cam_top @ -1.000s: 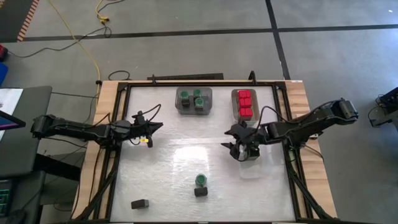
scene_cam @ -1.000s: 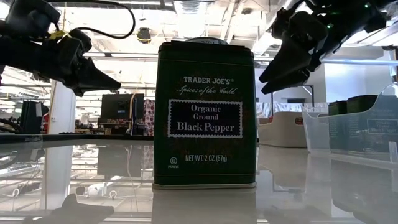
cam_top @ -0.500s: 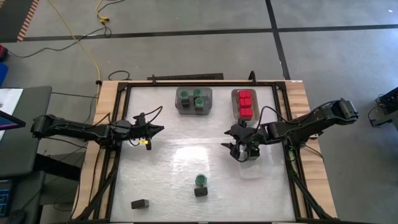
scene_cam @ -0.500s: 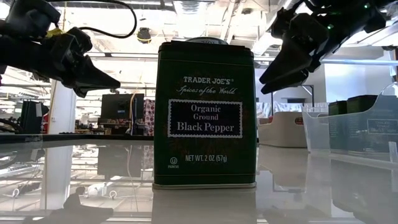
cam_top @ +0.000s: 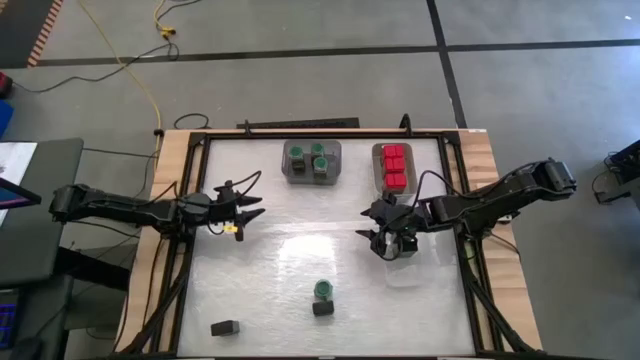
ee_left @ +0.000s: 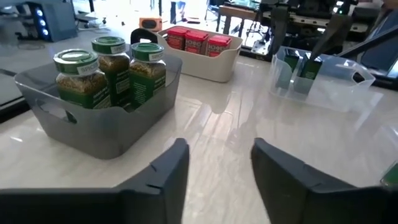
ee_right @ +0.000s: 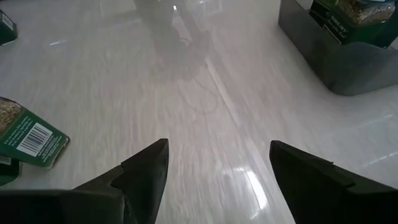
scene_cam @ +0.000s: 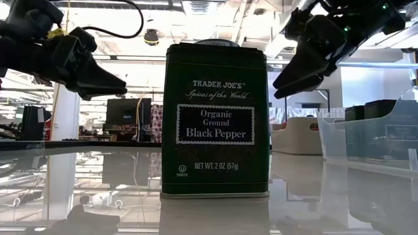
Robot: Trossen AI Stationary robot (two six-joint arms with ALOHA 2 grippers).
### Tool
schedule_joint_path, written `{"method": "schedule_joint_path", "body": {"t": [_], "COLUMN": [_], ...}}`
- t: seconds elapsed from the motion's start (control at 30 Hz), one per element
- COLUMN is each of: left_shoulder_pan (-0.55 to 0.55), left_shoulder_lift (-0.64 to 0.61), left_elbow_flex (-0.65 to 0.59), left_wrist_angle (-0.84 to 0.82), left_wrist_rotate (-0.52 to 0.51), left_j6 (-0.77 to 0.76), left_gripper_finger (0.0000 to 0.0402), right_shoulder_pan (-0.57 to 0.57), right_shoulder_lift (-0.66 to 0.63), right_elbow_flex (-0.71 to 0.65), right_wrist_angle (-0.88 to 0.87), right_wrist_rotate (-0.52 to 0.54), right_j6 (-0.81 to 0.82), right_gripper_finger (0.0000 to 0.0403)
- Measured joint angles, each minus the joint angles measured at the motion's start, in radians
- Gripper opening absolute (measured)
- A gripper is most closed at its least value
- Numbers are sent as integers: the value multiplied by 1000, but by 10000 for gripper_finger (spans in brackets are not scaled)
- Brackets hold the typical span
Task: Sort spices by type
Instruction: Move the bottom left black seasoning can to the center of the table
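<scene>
A dark Black Pepper tin point(scene_cam: 215, 121) stands upright near the table's front edge, with a green-lidded jar point(cam_top: 323, 289) right behind it. Another dark block point(cam_top: 226, 327) lies at the near left. Green-lidded jars point(ee_left: 102, 71) stand in a grey tray point(cam_top: 312, 160) at the back, and red-topped boxes point(cam_top: 394, 166) in a white tray point(ee_left: 202, 59) beside it. My left gripper point(ee_left: 217, 180) hovers open at the left, clear of the table and pointing toward the trays. My right gripper point(ee_right: 217, 168) hovers open at the right, tilted down, beside a clear tray point(cam_top: 408, 265).
The clear tray point(ee_left: 317, 78) at the right holds dark tins. A wide bare stretch of the glossy table top point(cam_top: 300, 240) lies between the two grippers. A black frame point(cam_top: 190, 250) edges the table.
My left gripper has opened where it hovers; its fingers, shut to a point before, now stand apart.
</scene>
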Motion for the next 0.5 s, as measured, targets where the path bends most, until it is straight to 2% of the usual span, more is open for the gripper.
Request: {"method": "schedule_joint_path", "body": {"t": [0.13, 0.3, 0.37, 0.5], "left_shoulder_pan": [0, -1, -2, -3], "left_shoulder_lift": [0, 0, 0, 19], "left_elbow_flex": [0, 5, 36, 166], "left_wrist_angle": [-7, -10, -92, -375], "left_wrist_rotate": [1, 47, 48, 48], "left_j6": [-10, -88, -105, -251], "left_gripper_finger": [196, 199, 197, 195], "right_shoulder_pan": [0, 0, 0, 0], "right_shoulder_lift": [0, 0, 0, 0], "right_elbow_flex": [0, 0, 0, 0], "right_wrist_angle": [-6, -6, -6, -6], "right_wrist_rotate": [0, 0, 0, 0], "right_j6": [0, 0, 0, 0], "right_gripper_finger": [304, 304, 304, 304]}}
